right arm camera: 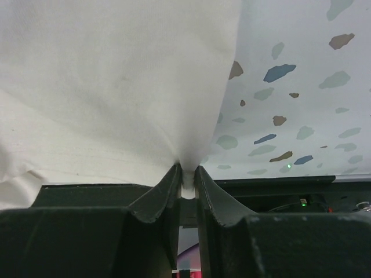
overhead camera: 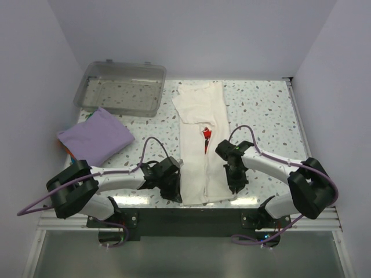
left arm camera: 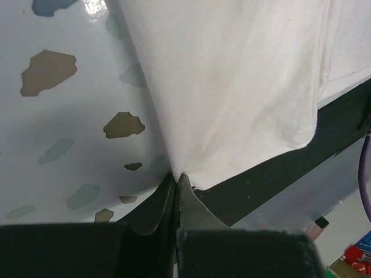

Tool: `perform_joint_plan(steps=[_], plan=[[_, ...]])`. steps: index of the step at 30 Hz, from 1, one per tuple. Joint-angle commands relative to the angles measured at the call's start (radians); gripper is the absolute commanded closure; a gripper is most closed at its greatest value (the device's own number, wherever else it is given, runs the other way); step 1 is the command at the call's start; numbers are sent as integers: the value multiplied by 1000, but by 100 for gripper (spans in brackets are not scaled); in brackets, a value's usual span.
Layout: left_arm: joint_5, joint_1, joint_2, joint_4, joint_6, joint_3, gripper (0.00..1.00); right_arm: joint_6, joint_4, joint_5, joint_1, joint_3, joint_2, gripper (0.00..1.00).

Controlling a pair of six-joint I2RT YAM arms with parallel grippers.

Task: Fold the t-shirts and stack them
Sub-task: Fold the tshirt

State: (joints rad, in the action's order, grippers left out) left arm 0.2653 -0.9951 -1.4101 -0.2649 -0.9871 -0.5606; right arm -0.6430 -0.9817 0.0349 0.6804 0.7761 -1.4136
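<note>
The cream-white t-shirt [overhead camera: 201,145] lies folded into a long strip down the table's middle, its red logo [overhead camera: 207,139] showing at a fold. My left gripper [overhead camera: 174,188] is shut on the shirt's near left hem corner, seen in the left wrist view [left arm camera: 177,176] with the cloth [left arm camera: 232,87] bunched at the tips. My right gripper [overhead camera: 236,185] is easing open at the near right hem corner, seen in the right wrist view [right arm camera: 186,172] with cloth [right arm camera: 104,81] between the fingers. The lavender t-shirt [overhead camera: 95,139] lies folded at the left.
A clear plastic bin [overhead camera: 120,88] stands at the back left, beyond the lavender shirt. The table's dark front edge [overhead camera: 191,211] runs just below both grippers. White walls close in the left, back and right sides.
</note>
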Motion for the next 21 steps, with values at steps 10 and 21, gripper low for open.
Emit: perform_joint_plan(steps=[10,21], plan=[[-118,-4,-4,-152,22,15,100,-6,-124,25,-4,28,50,79],[-109,-4,-6,-160,51,-5,100,0,-22,-96,-4,-6,84,67]])
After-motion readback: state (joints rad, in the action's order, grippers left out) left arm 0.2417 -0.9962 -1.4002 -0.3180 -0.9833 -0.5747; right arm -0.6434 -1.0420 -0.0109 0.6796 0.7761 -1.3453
